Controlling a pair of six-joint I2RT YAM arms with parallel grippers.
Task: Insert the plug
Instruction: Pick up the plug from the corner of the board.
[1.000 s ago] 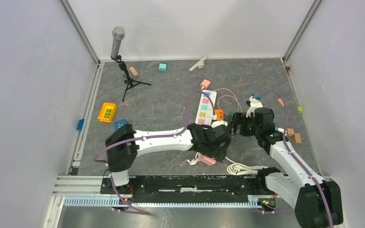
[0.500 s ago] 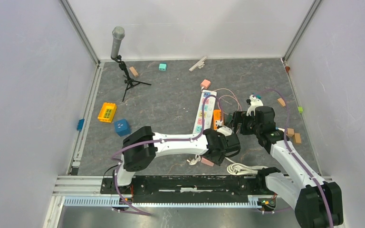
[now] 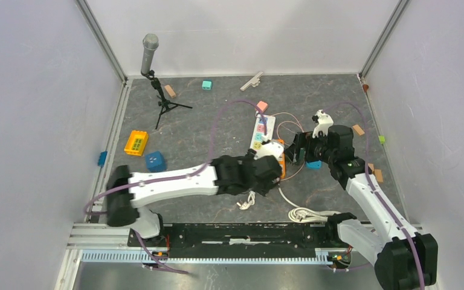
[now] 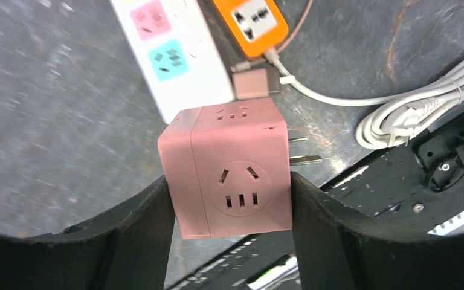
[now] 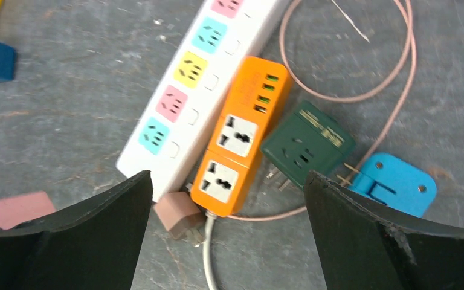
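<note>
My left gripper (image 4: 231,223) is shut on the plug, a pink cube adapter (image 4: 229,169), with one finger on each side. Its metal prongs (image 4: 302,151) stick out to the right and it hangs clear of the floor. Just beyond it lies the near end of the white power strip (image 4: 169,54) with coloured sockets. In the top view my left gripper (image 3: 270,164) sits at the strip's (image 3: 261,130) near end. My right gripper (image 5: 229,235) stands open and empty above the orange socket block (image 5: 241,136).
A small brown plug (image 5: 178,211) on a thin pink cable, a green adapter (image 5: 307,142) and a blue adapter (image 5: 394,184) lie around the orange block. A coiled white cable (image 3: 305,212) lies near the front rail. A microphone stand (image 3: 157,84) and loose blocks (image 3: 136,142) sit left.
My left gripper shut on the pink cube by the front of the table and carried it up to the strip's near end. The right arm drew back slightly.
</note>
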